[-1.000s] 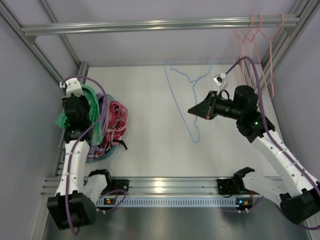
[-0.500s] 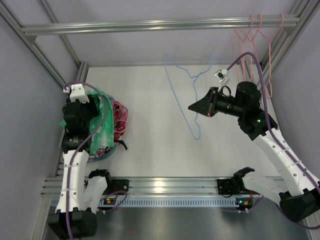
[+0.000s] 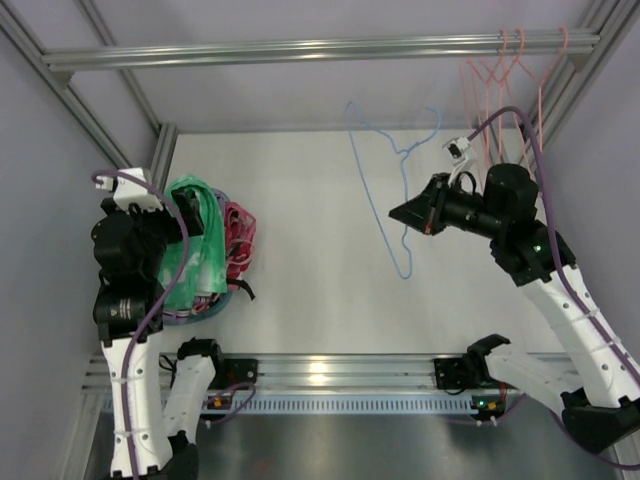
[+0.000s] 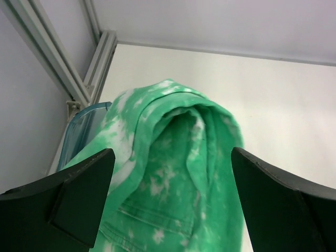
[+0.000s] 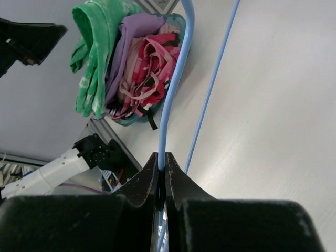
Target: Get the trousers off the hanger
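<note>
Clamping 1 hanger, right pincer sits apart from 1 trousers.

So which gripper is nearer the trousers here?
Left. The left gripper hangs open right over the trousers, its fingers spread either side of the fold. The right gripper is across the table, shut on the hanger.

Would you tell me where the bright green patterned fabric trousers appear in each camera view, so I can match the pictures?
Top external: the bright green patterned fabric trousers lie at the far left of the picture.
Left wrist: centre and bottom, filling the middle.
Right wrist: upper left, beyond the light-blue wire hanger.
Shared landmark: the translucent blue basket they hang over.
</note>
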Robot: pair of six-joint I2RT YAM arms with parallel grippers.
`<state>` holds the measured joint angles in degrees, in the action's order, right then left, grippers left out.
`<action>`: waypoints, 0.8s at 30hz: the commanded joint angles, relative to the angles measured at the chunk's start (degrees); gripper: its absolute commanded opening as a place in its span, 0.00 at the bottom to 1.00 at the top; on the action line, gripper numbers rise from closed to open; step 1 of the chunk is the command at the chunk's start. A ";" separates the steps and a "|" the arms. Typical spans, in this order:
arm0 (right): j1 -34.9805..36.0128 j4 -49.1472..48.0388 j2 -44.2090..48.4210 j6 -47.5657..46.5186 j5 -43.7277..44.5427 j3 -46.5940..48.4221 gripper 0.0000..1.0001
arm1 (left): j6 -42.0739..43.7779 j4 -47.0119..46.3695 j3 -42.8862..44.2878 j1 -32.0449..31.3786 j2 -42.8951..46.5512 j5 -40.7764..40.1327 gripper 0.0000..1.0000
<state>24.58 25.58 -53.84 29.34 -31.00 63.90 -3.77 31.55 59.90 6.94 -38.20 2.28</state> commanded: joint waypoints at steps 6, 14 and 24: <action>-0.14 10.70 -1.52 -7.63 12.27 12.64 0.00 | -1.32 4.22 7.60 -0.26 -0.56 7.82 0.99; -0.23 18.97 -13.99 -16.76 22.55 30.46 0.00 | -4.14 4.22 10.32 -0.26 -2.06 9.67 0.98; -6.29 27.67 -32.18 -19.07 22.05 50.17 0.00 | -2.56 4.13 10.50 -0.26 -0.39 8.18 0.98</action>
<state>21.34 49.45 -83.07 11.07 -8.51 108.14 -7.11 36.51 68.73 6.90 -39.64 11.07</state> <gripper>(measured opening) 0.022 0.985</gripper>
